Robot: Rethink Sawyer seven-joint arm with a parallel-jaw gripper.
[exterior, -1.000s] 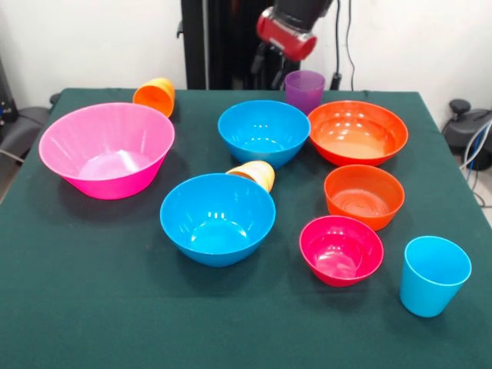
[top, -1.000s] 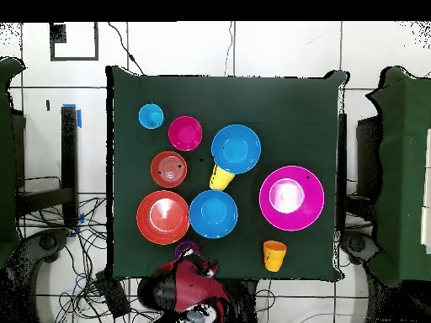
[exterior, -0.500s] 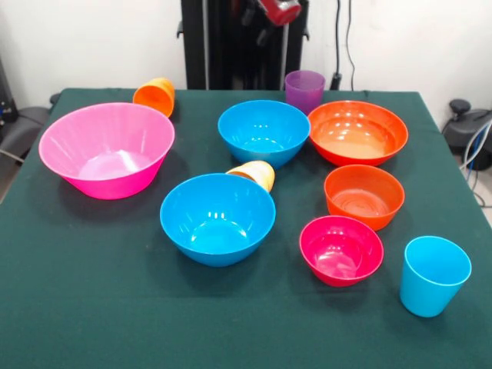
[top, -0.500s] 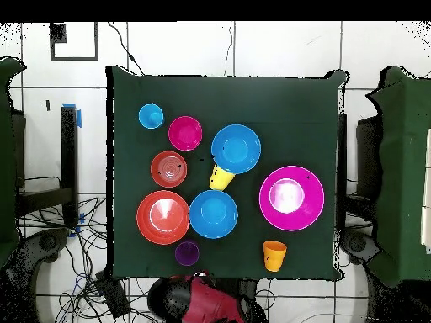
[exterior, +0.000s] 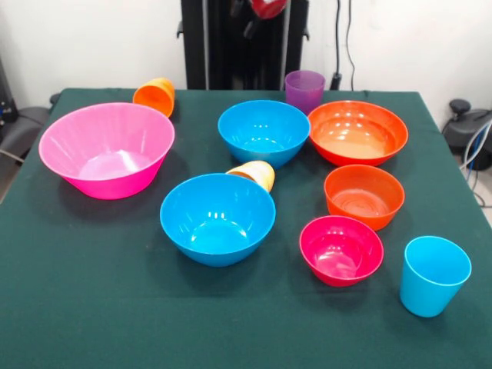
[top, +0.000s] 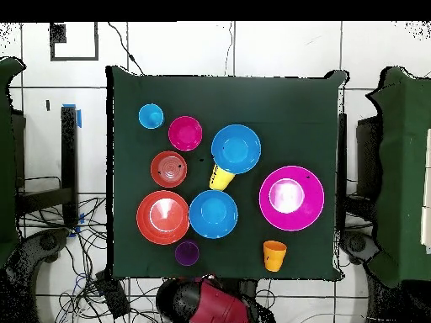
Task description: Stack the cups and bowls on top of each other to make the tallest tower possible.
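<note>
Every cup and bowl sits apart on the green table; nothing is stacked. The purple cup [exterior: 304,90] [top: 187,252] stands upright by the wide orange-red bowl [exterior: 357,131]. The orange cup [exterior: 155,95] and the yellow-orange cup [exterior: 254,174] lie on their sides. The light blue cup [exterior: 433,274] stands upright near the front right. The pink bowl [exterior: 106,150], two blue bowls [exterior: 263,131] [exterior: 217,217], the small orange bowl [exterior: 364,194] and the small magenta bowl [exterior: 341,248] sit open side up. My gripper [exterior: 260,11] shows only at the top edge, drawn back behind the table and holding nothing.
My red arm [top: 210,304] lies over the floor past the table's edge [top: 219,276], beside the purple cup's side. Cables lie on the floor there. A dark chair [exterior: 15,127] stands at the table's left.
The arm has drawn back from just above and behind the purple cup, up and away past the table's edge. No cup or bowl has moved.
</note>
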